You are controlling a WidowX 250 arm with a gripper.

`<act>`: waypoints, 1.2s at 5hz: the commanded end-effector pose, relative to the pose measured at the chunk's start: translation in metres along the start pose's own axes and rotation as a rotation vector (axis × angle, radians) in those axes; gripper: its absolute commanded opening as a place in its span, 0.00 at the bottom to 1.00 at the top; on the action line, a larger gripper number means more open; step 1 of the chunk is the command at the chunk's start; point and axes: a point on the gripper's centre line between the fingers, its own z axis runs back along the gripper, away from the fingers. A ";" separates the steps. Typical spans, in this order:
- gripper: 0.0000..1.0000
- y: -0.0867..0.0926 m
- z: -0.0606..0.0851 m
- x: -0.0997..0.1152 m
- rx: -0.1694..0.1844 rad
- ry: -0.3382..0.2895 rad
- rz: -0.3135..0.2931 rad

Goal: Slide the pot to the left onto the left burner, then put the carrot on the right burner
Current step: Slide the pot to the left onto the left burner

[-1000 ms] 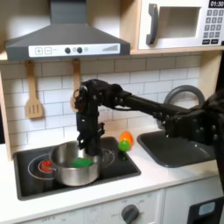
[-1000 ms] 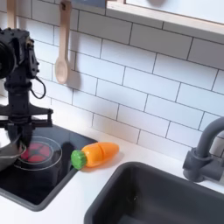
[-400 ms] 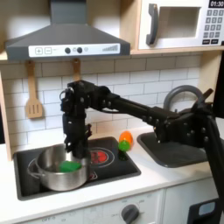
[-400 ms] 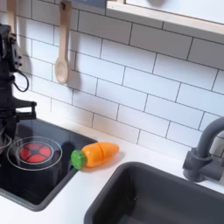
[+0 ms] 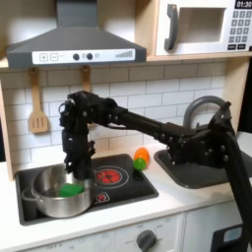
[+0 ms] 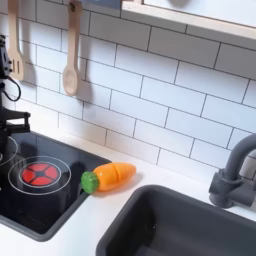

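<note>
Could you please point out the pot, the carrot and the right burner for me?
pot (image 5: 61, 202), first exterior view, front steel wall.
carrot (image 6: 115, 175), second exterior view, orange body.
right burner (image 6: 38, 174), second exterior view, red centre.

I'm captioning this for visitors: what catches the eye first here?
In the first exterior view, the black arm's gripper reaches into the shiny steel pot at the black cooktop's left end. In the second exterior view, the red-ringed burner glows bare, with the stubby orange carrot beside it on the white counter.
</note>
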 end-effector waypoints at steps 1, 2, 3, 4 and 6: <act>0.00 0.009 -0.003 0.011 0.010 -0.003 0.022; 0.00 0.012 -0.004 0.019 0.010 -0.006 0.030; 0.00 0.020 -0.004 0.030 0.015 -0.017 0.053; 0.00 0.022 -0.006 0.039 0.011 -0.015 0.055; 0.00 0.014 -0.011 0.045 -0.011 -0.008 0.045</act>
